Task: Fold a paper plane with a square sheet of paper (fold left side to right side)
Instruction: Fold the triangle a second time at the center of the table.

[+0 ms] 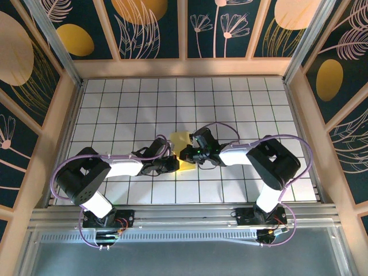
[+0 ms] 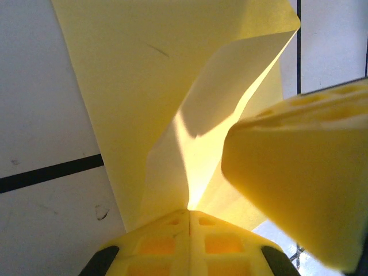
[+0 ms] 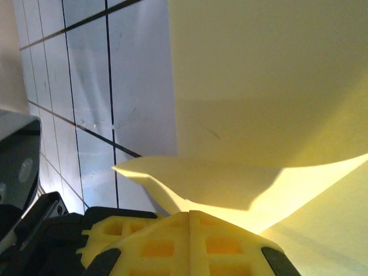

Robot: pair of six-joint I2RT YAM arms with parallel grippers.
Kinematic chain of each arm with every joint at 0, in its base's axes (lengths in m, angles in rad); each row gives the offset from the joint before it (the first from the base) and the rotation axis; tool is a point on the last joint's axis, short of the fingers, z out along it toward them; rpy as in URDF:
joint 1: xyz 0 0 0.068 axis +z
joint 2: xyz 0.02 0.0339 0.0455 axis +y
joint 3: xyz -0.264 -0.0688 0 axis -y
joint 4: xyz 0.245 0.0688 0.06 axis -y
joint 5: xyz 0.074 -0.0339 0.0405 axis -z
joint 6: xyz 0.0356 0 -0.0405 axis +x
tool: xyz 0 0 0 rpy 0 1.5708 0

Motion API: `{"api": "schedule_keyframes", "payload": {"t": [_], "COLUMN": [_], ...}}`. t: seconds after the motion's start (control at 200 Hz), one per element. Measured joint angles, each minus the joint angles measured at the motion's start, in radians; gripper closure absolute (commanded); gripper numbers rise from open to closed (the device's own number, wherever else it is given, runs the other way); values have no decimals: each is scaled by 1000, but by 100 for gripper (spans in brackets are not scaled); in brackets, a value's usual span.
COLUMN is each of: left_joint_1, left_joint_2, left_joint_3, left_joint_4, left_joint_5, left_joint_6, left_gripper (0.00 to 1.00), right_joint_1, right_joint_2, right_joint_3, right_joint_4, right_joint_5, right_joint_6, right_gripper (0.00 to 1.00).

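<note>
The square sheet of paper (image 1: 179,138) is pale yellow, partly folded, and lies near the middle of the white grid table (image 1: 126,109). Both grippers meet over its near part. My left gripper (image 1: 174,163) comes in from the left and my right gripper (image 1: 185,154) from the right. In the left wrist view the left gripper (image 2: 190,211) is shut, with a raised fold of the paper (image 2: 172,80) running into the seam of its jaws. A fingertip (image 2: 299,190) of the right gripper hangs close on the right. The right gripper (image 3: 190,213) is also shut, pinching a lifted flap of the paper (image 3: 259,86).
Wooden-framed walls with a dark floral pattern (image 1: 40,98) enclose the table on three sides. An aluminium rail (image 1: 184,215) carrying the arm bases runs along the near edge. The left gripper's yellow pads (image 3: 109,233) sit close beside the right gripper.
</note>
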Motion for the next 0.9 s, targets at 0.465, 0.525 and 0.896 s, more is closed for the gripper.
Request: {"api": "schedule_keyframes", "payload": {"t": [0.465, 0.525, 0.896], "left_joint_1": [0, 0, -1], "left_joint_2": [0, 0, 3], "left_joint_3": [2, 2, 13], "left_joint_4": [-6, -8, -24], "left_joint_5": [-2, -3, -20], "left_joint_6": [0, 0, 11], "left_gripper": [100, 100, 100], "right_joint_1": [11, 11, -20], "right_joint_2": [55, 55, 56], "right_joint_3": [2, 2, 27], "right_joint_4": [9, 6, -43], "right_joint_5": [49, 50, 48], "right_joint_6": [-20, -24, -77], "right_gripper": [100, 100, 100]}}
